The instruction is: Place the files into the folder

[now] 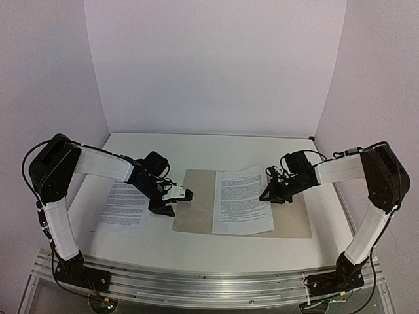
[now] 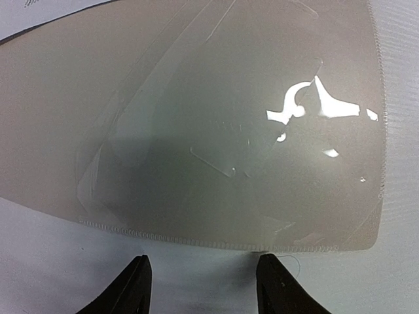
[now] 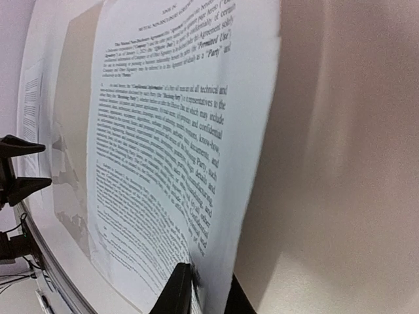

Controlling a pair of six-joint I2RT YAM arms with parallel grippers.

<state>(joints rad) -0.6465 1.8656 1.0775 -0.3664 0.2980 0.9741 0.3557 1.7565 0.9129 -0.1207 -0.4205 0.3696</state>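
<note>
Closest in, a ribbed aluminium rail (image 1: 209,281) runs along the near edge of the white surface (image 1: 196,150) and carries both arm bases. Just beyond it the thin beige card folder (image 1: 196,212) lies open and flat in the middle, its near edge close to the near edge of the surface. A white printed paper sheet (image 1: 241,199) lies over the folder's middle, leaving the left cover and a strip of the right cover bare. The right claw (image 3: 208,275) sits at this sheet's right edge, its two fingers slightly apart around the paper, which passes between them. The left claw (image 2: 203,260) is released, fingers spread, and low over the bare surface just outside the folder's left edge. From its wrist view, the glossy cover and one rounded corner lie straight ahead, apart from the fingertips. A second white printed sheet (image 1: 123,206) lies flat to the left of the folder, apart from it, with the left claw between the two. This sheet's left edge is near the left wall. Open room lies on the far side of the folder up to the back wall, with less to the right of the right cover.
</note>
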